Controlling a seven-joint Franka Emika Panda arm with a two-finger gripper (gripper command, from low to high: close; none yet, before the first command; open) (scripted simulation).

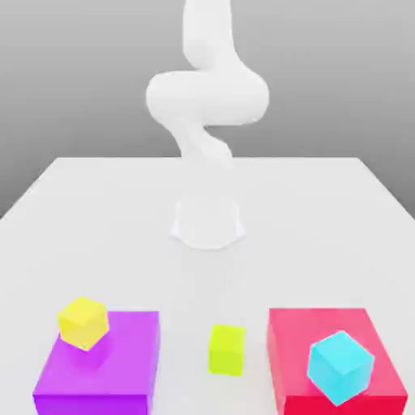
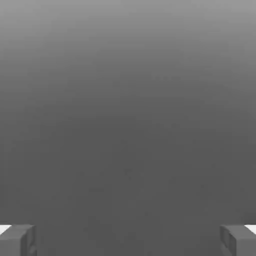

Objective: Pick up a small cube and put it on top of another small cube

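Five coloured pieces sit along the near edge of the white table (image 1: 97,211) in the exterior view, and none of them looks touched yet. The small lime cube (image 1: 227,349) stands alone on the bare tabletop, between the two big flat blocks. On the exterior view's right, the cyan cube (image 1: 340,366) rests turned at an angle on top of the red flat block (image 1: 296,344). On the exterior view's left, a yellow cube (image 1: 83,322) sits on the corner of a purple flat block (image 1: 113,369). The white arm (image 1: 207,97) rises from its base well behind them, folded up high and far from everything, so I'd judge the job is at its very start: the reach toward the lime cube has not begun. The next move would call for swinging out over that cube and coming straight down around it, squared to its faces. The arm's upper part runs off the top of the frame, and both flat blocks are cut by the lower edge.

From the hand view, the gripper (image 2: 128,241) stands spread wide with nothing between its fingertips (image 2: 17,240). Past them is plain grey, so where the hand is aimed is hard to make out.
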